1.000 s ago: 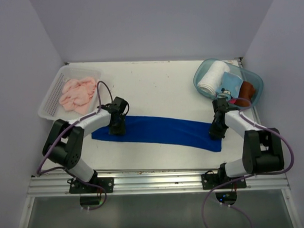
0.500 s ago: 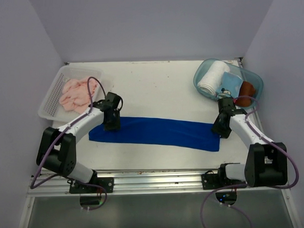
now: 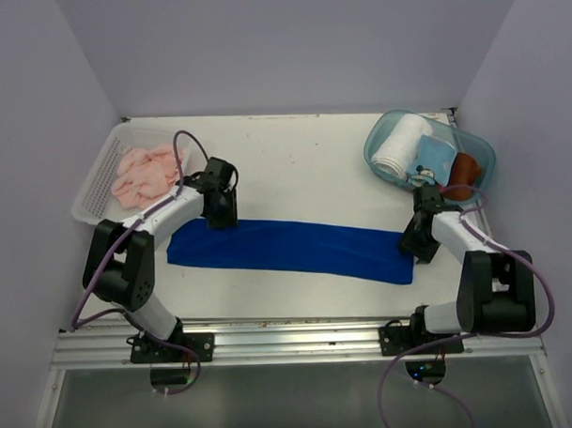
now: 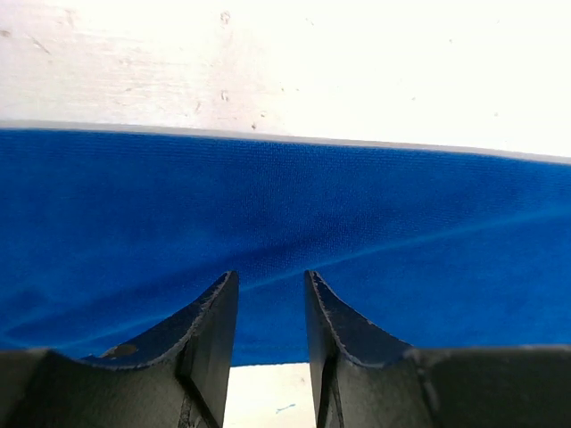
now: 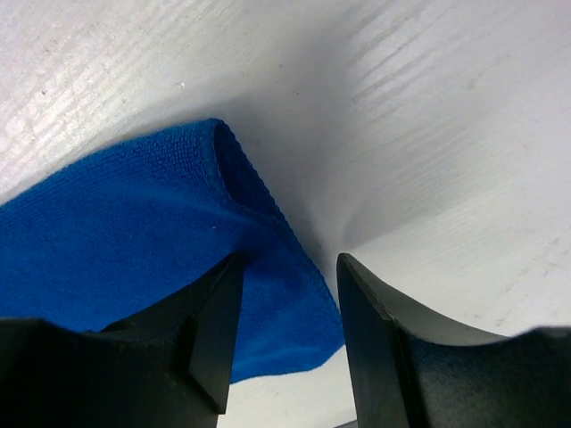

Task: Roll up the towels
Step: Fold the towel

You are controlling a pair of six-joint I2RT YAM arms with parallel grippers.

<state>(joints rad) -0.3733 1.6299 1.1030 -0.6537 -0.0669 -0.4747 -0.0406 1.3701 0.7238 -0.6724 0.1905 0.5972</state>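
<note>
A royal blue towel (image 3: pixel 287 247) lies flat as a long, narrow band across the middle of the white bench (image 3: pixel 293 157). The left hand (image 4: pixel 270 281), slightly parted and empty, hovers over its left end. The right hand (image 5: pixel 287 260) is spread over its right corner. A crumpled pale pink towel (image 3: pixel 145 174) sits in a basket (image 3: pixel 90 197) at upper left.

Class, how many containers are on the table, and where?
2: a white perforated basket at the far left, holding the pink towel; a clear tub at the far right, holding a rolled white towel. None seem hidden.
</note>
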